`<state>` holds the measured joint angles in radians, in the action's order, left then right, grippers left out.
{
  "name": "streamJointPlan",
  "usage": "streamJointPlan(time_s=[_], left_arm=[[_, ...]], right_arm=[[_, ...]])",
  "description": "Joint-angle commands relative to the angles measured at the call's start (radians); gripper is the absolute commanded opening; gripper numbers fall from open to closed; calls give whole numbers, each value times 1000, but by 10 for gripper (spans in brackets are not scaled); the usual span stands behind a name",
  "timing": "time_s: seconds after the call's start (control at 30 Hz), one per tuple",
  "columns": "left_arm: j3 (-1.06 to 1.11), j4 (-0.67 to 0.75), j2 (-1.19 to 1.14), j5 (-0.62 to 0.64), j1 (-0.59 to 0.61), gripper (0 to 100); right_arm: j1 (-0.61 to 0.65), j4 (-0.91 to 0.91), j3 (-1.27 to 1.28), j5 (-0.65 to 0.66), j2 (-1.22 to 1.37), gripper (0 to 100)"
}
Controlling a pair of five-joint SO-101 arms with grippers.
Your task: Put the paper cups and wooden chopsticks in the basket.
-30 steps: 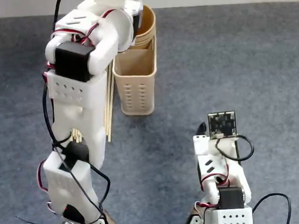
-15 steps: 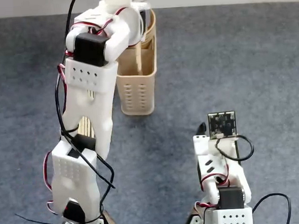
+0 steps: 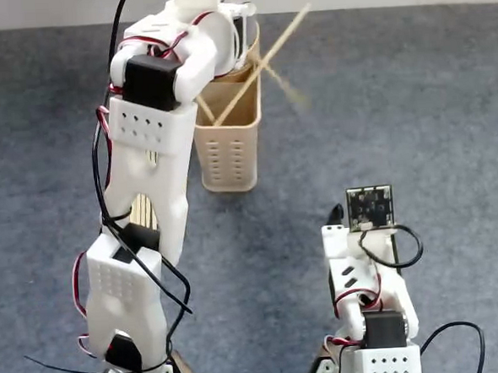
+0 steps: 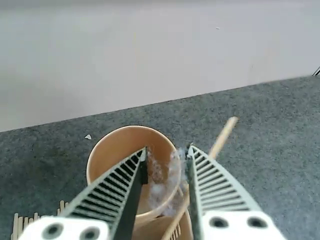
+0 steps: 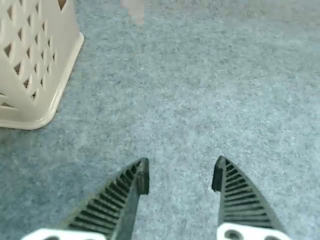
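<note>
High view: 1 beige perforated plastic basket (image 3: 228,150) holds a stack of brown paper cups (image 3: 248,55) at its far end, their number unclear, and 2 wooden chopsticks (image 3: 268,58) leaning out over its rim, 1 of them blurred. Half a second ago neither stuck out. The left gripper (image 4: 167,152) hangs over the cups, fingers slightly apart, gripping nothing. Several loose chopsticks (image 4: 22,222) lie beside the basket. The right gripper (image 5: 180,175) gapes empty over the grey carpet (image 5: 200,75).

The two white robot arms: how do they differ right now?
The left white arm stretches out over the beige plastic basket; the right white arm sits folded near its base. The left gripper hangs above a brown paper cup in the basket, the right gripper above bare grey carpet. Both grippers are open.
</note>
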<state>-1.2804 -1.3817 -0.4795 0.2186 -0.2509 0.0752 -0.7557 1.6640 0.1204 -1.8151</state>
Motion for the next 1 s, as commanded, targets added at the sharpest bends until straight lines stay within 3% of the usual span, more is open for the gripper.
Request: streamJointPlan(time_s=[0.0, 0.4, 0.63, 0.8, 0.87, 0.97], left_arm=[[-35, 20, 12, 8, 18, 154], [4, 18, 2, -8, -1, 154], [226, -8, 1, -377, -202, 154], [351, 18, 1, -605, -208, 158], [351, 17, 1, -649, -183, 155], [337, 12, 27, -592, -124, 154]], right_arm=[[-8, -1, 130, 14, -18, 214], [-8, -1, 130, 14, -18, 214], [-8, -1, 130, 14, -18, 214], [-8, -1, 130, 14, -18, 214], [-8, -1, 130, 14, -18, 214], [-8, -1, 130, 14, -18, 214]])
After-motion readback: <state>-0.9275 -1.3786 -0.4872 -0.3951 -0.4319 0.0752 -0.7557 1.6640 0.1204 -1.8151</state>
